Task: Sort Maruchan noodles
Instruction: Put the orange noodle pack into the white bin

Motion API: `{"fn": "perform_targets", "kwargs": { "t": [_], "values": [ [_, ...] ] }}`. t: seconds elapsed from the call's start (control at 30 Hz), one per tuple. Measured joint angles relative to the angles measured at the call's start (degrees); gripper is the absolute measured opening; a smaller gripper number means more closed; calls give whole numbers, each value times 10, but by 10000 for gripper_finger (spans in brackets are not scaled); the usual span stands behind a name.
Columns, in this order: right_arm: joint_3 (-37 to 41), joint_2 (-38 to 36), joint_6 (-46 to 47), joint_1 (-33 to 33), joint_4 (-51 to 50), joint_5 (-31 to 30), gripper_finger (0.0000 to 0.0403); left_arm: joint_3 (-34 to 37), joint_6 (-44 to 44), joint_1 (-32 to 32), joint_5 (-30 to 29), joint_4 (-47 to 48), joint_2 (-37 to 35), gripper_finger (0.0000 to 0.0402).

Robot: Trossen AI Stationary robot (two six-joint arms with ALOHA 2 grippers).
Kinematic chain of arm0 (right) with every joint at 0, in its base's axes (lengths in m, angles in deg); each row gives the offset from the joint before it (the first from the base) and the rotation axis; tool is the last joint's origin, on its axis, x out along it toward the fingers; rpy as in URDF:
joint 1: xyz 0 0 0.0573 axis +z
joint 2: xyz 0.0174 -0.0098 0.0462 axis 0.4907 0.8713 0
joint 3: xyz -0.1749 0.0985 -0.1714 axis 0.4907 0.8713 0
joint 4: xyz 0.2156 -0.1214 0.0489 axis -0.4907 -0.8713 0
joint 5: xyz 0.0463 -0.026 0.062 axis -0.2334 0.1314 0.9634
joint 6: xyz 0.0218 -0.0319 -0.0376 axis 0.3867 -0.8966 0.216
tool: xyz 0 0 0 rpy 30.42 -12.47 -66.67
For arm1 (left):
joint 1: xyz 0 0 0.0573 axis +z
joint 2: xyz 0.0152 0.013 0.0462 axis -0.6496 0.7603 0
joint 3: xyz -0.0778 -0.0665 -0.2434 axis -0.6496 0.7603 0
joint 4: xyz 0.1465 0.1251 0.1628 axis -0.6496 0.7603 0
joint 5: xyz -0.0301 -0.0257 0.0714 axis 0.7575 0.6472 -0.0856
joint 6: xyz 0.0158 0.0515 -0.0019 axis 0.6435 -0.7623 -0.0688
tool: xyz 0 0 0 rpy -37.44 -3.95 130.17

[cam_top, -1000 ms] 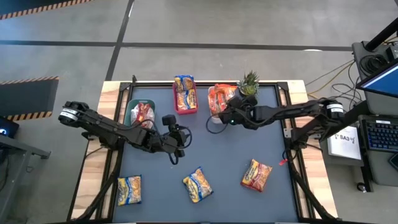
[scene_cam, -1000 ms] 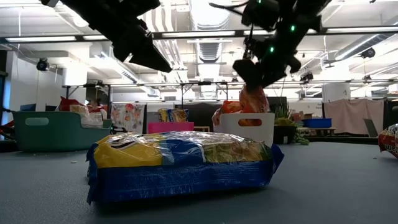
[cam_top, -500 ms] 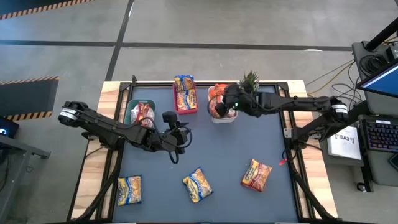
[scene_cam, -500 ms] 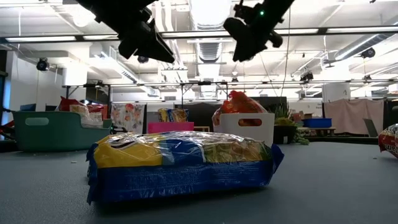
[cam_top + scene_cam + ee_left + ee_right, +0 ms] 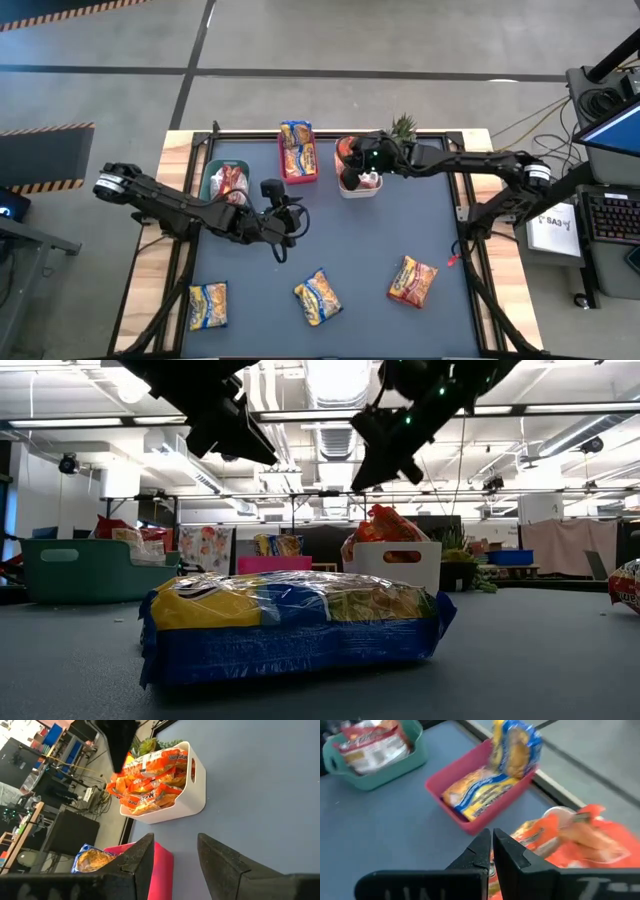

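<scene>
Right gripper [image 5: 347,165], fingers pressed together and empty, is hovering over the white plastic bin [image 5: 372,191] of orange packets at the table's far side. Left gripper [image 5: 287,232], half spread, is waiting mid-table. Three flat crinkly plastic Maruchan noodle packets [image 5: 318,297] are lying near: light, slippery, brittle inside, best pinched across a short edge.

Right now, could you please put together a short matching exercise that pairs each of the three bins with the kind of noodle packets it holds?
Bins:
1. green bin
2. pink bin
3. white bin

Contents:
A. orange packets
B. yellow-and-blue packets
C. red-and-white packets

Pairs: 1-C, 2-B, 3-A
</scene>
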Motion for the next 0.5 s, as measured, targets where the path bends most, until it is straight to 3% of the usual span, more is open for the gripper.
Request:
{"fn": "perform_targets", "kwargs": {
  "t": [0.2, 0.5],
  "values": [
    [0, 24, 0, -13, -15, 18, 9, 0, 9, 0, 0, 6, 0, 134],
    [3, 23, -16, -17, -79, -34, 9, 1, 30, 0, 0, 24, 0, 134]
  ]
}}
